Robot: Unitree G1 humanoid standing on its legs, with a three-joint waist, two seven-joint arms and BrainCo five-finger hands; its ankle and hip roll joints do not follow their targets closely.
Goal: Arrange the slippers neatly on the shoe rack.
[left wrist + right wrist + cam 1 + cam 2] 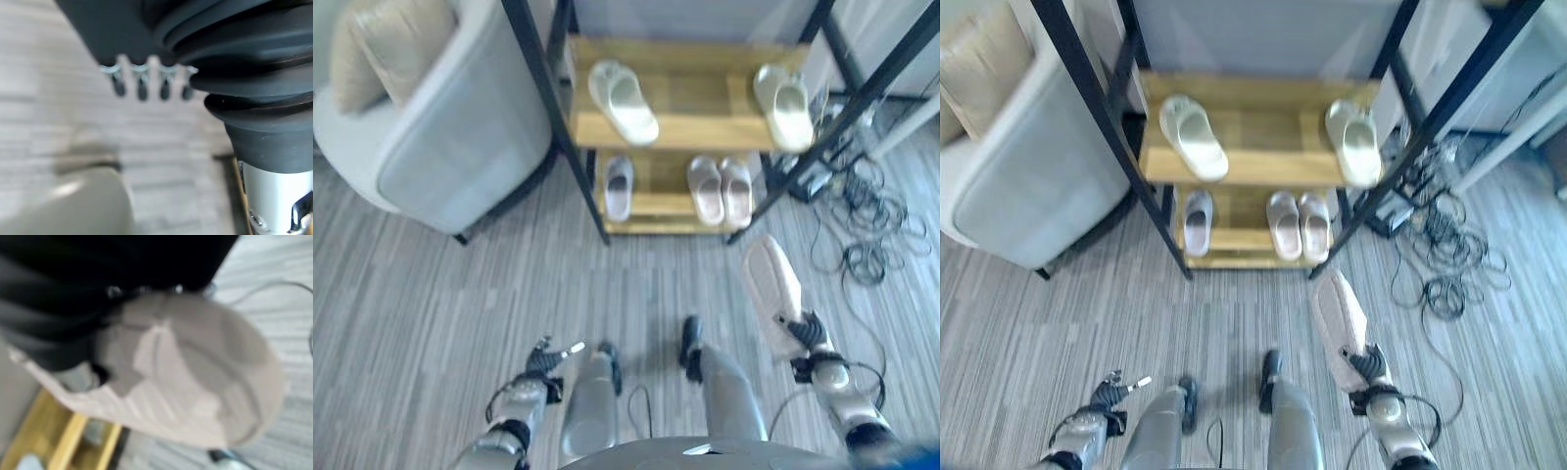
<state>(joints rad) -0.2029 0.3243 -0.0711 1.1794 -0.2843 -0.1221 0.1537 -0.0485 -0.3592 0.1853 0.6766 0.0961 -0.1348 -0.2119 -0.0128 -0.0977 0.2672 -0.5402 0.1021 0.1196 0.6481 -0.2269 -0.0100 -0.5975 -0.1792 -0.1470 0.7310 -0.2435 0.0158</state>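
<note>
R hand (806,333) has its fingers curled round the heel end of a beige slipper (771,284), held off the floor w/ toe pointing toward the shoe rack (690,127). Slipper sits just in front of the rack's front right leg, not touching it.

Rack: black frame, three wooden shelves. Top shelf: white slipper (623,100) near left edge, angled, toe at front edge; second white slipper (784,106) at right edge, toe overhanging the front edge a bit. Wide bare wood between them. Middle shelf: one grey slipper (618,186) by left edge; beige pair (722,190) side by side, touching, right of centre. Gap between the grey one and the pair; little room right of the pair.

L hand (548,358) low over the floor (431,294), well back from rack, fingers relaxed, holding nothing.

Grey armchair (450,117) w/ cushion (386,44) close to rack's left side. Cable tangle (862,235) on floor right of rack. Floor in front of rack is open.
</note>
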